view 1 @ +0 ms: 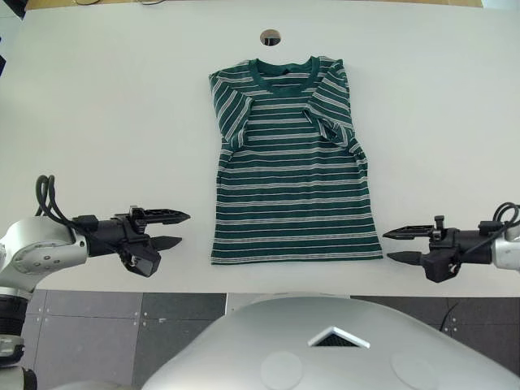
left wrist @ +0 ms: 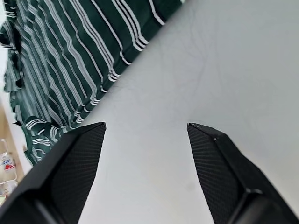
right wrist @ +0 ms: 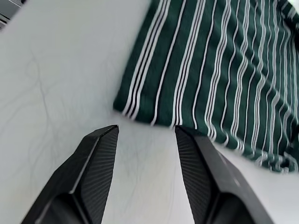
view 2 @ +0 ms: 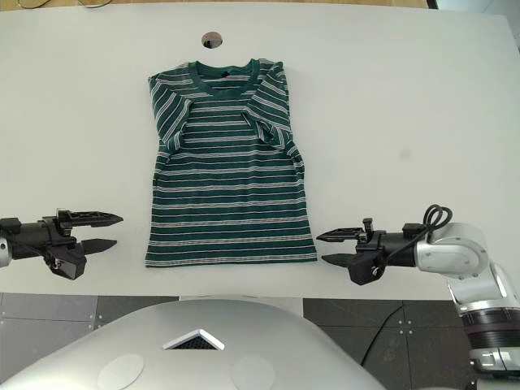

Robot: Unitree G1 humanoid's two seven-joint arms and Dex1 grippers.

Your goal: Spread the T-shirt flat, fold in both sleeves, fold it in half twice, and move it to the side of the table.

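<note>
A green T-shirt with white stripes (view 1: 292,171) lies flat in the middle of the white table (view 1: 106,122), collar toward the far side, both sleeves folded in over the chest. My left gripper (view 1: 180,229) hovers open near the front edge, a short way left of the shirt's lower left corner (left wrist: 112,74). My right gripper (view 1: 392,245) is open too, just right of the shirt's lower right corner (right wrist: 122,108). Neither gripper touches the cloth.
A small round hole (view 1: 270,36) sits in the table beyond the collar. Bare table surface extends to the left and right of the shirt. The table's front edge (view 1: 97,290) runs just below both grippers.
</note>
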